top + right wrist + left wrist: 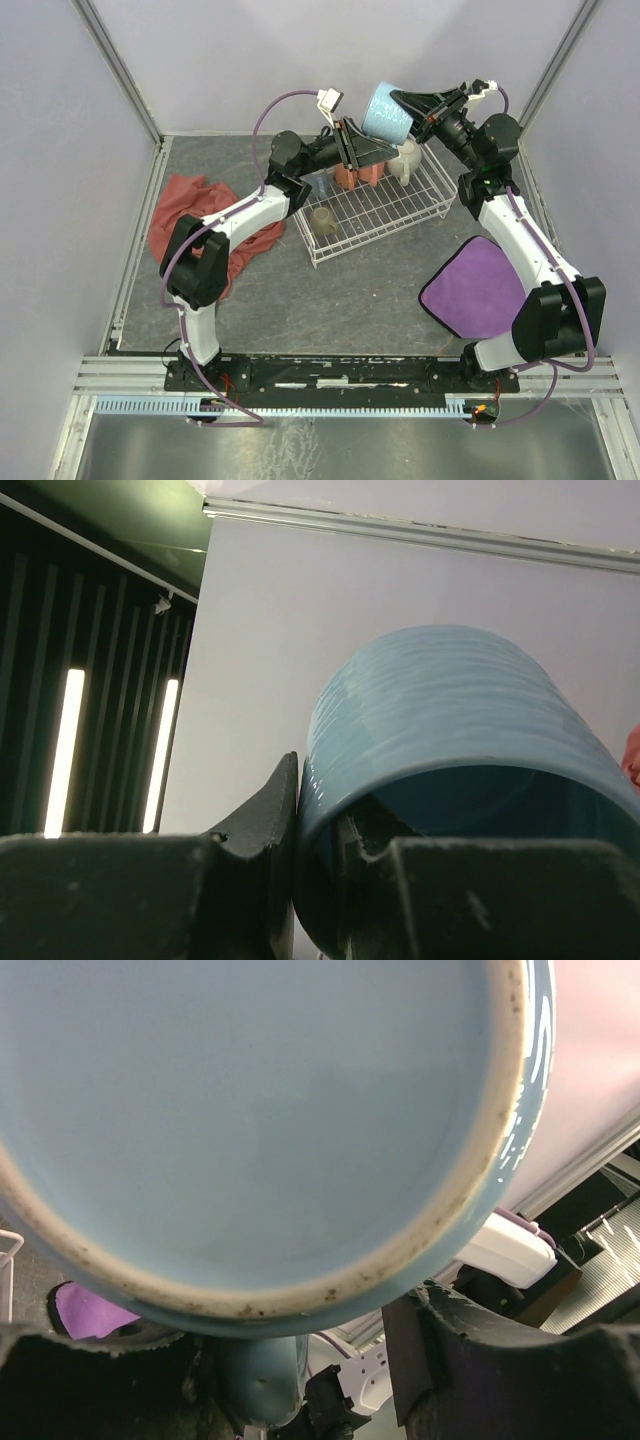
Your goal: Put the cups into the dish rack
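Observation:
The larger light blue cup (388, 112) hangs tilted above the back of the white wire dish rack (400, 215). My right gripper (405, 103) is shut on its rim, one finger (260, 820) outside the wall and the other inside the cup (450, 710). My left gripper (378, 148) sits just under the cup's base (250, 1110), which fills the left wrist view. Its jaws stand apart, with the cup's handle (260, 1375) hanging between them and a gap to the right finger (470, 1370). Inside the rack stand two salmon-orange cups (347, 177), a cream cup (407, 160) and an olive-green cup (322, 221).
A crumpled red cloth (190, 215) lies left of the rack, partly under my left arm. A purple cloth (475, 285) lies at the front right beside my right arm. Metal frame posts and pale walls close in the back and both sides.

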`<move>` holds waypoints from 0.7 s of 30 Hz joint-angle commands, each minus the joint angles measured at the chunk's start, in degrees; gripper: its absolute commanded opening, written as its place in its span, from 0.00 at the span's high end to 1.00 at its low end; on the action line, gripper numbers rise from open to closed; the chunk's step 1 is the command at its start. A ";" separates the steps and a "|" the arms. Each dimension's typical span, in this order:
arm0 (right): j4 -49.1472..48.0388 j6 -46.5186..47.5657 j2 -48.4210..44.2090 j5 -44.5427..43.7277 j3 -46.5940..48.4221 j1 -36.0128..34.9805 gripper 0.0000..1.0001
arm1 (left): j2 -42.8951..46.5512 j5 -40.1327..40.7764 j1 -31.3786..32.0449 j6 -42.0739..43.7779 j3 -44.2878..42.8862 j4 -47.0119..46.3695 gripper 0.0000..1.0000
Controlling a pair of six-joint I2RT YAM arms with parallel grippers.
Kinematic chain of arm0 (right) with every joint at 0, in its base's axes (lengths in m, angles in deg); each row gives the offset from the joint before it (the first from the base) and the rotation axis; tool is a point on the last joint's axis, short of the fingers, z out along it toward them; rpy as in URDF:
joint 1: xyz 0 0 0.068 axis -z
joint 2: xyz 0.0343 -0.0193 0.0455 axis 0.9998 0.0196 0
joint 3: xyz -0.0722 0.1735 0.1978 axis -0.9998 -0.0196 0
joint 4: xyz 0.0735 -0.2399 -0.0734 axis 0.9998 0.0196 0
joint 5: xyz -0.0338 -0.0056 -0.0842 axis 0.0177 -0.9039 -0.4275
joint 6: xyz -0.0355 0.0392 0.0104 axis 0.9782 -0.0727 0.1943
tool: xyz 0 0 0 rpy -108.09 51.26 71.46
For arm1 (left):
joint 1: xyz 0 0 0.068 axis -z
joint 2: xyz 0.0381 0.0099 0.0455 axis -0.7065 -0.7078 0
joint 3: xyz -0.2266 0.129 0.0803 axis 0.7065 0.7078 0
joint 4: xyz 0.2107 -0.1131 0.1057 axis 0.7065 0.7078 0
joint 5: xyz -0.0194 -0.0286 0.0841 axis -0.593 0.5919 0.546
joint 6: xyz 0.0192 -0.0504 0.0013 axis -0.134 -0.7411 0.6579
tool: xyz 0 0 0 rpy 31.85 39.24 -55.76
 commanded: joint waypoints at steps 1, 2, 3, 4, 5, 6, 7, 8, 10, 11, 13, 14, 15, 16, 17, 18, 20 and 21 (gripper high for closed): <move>-6.72 0.37 -3.41 0.37 0.15 -0.62 0.99 | 0.51 2.09 0.25 -1.28 -2.93 -4.41 0.48; -6.70 0.37 -3.42 0.35 0.08 -0.61 0.99 | 0.47 2.28 0.25 -1.40 -3.00 -4.49 0.50; -6.68 0.37 -3.43 0.47 0.07 -0.66 0.99 | 0.39 2.44 0.26 -1.45 -3.09 -4.58 0.52; -6.62 0.37 -3.46 0.51 0.05 -0.70 0.99 | 0.30 2.57 0.30 -1.55 -3.17 -4.71 0.53; -6.57 0.37 -3.46 0.56 0.04 -0.77 0.99 | 0.16 2.68 0.32 -1.71 -3.21 -4.89 0.56; -6.65 0.45 -3.50 0.56 0.00 -0.73 0.99 | 0.17 2.81 0.30 -1.80 -3.24 -4.97 0.57; -6.49 0.54 -3.57 0.69 -0.04 -0.84 0.99 | 0.12 2.93 0.30 -1.92 -3.23 -4.99 0.59; -6.38 0.57 -3.59 0.68 -0.10 -0.89 0.99 | 0.06 3.00 0.31 -1.94 -3.32 -5.01 0.61; -6.34 0.71 -3.73 0.71 -0.40 -1.05 0.99 | -0.04 3.12 0.37 -1.99 -3.34 -4.89 0.65; -6.31 0.80 -3.85 0.74 -0.68 -1.15 0.99 | -0.06 3.14 0.40 -2.00 -3.33 -4.83 0.67; -6.23 0.97 -4.19 0.77 -1.28 -1.34 0.99 | -0.07 3.34 0.44 -1.96 -3.14 -4.70 0.71; -6.23 1.03 -4.39 0.79 -1.64 -1.42 0.99 | -0.05 3.42 0.39 -2.01 -3.08 -4.51 0.75; -6.19 1.08 -4.65 0.77 -1.94 -1.45 0.99 | -0.11 3.54 0.39 -2.03 -3.04 -4.48 0.79; -6.10 1.22 -4.91 0.83 -2.36 -1.43 0.99 | -0.10 3.57 0.39 -1.95 -3.03 -4.17 0.84; -6.00 1.50 -5.06 0.92 -2.73 -1.43 0.99 | 0.00 3.69 0.39 -1.72 -2.90 -3.62 0.89; -5.92 1.59 -5.40 0.84 -3.28 -1.39 0.99 | 0.16 3.85 0.39 -1.35 -2.79 -2.99 0.96; -5.78 2.05 -5.85 0.87 -4.23 -1.45 0.99 | 0.84 4.44 0.39 0.36 -2.44 0.02 0.97; -5.71 2.19 -6.04 0.86 -4.70 -1.51 0.99 | 1.31 4.85 0.39 1.48 -2.24 1.90 0.97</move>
